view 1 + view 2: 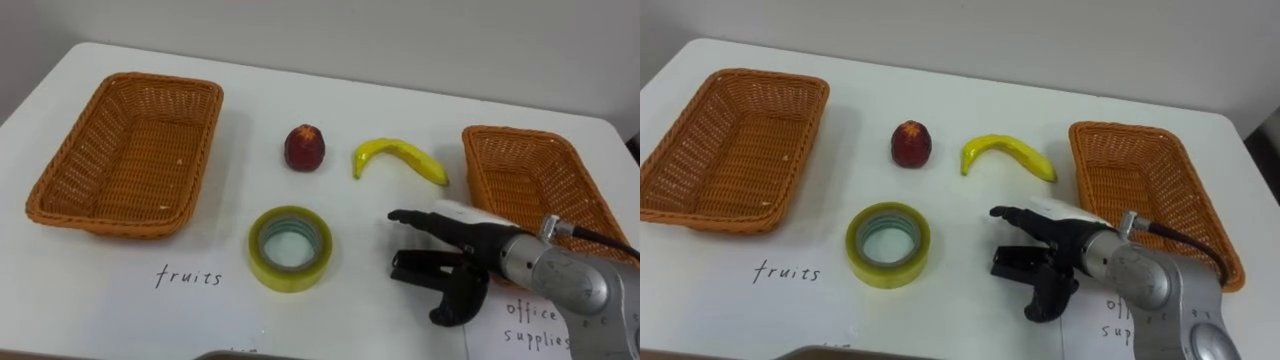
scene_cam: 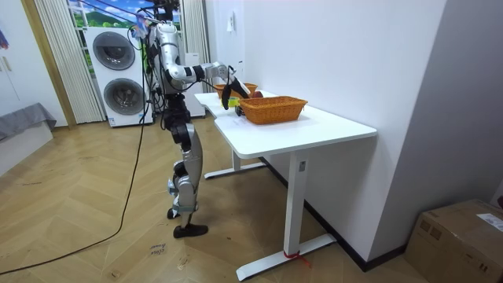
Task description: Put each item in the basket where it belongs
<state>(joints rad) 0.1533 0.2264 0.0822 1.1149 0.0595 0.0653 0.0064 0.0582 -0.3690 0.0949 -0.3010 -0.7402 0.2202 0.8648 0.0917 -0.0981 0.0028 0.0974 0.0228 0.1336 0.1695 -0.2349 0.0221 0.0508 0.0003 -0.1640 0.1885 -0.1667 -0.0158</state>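
A yellow-green tape roll lies flat on the white table, to the right of the handwritten word "fruits". A red apple and a yellow banana rest side by side further back. My right hand hovers low over the table to the right of the tape and in front of the banana, fingers straight and spread toward the tape, holding nothing. The fruit basket at the left and the office supplies basket at the right are both empty wicker trays.
A paper label reading "office supplies" lies under my right forearm near the front edge. In the room view I stand at the table's long side, with a washer and dryer stack behind me.
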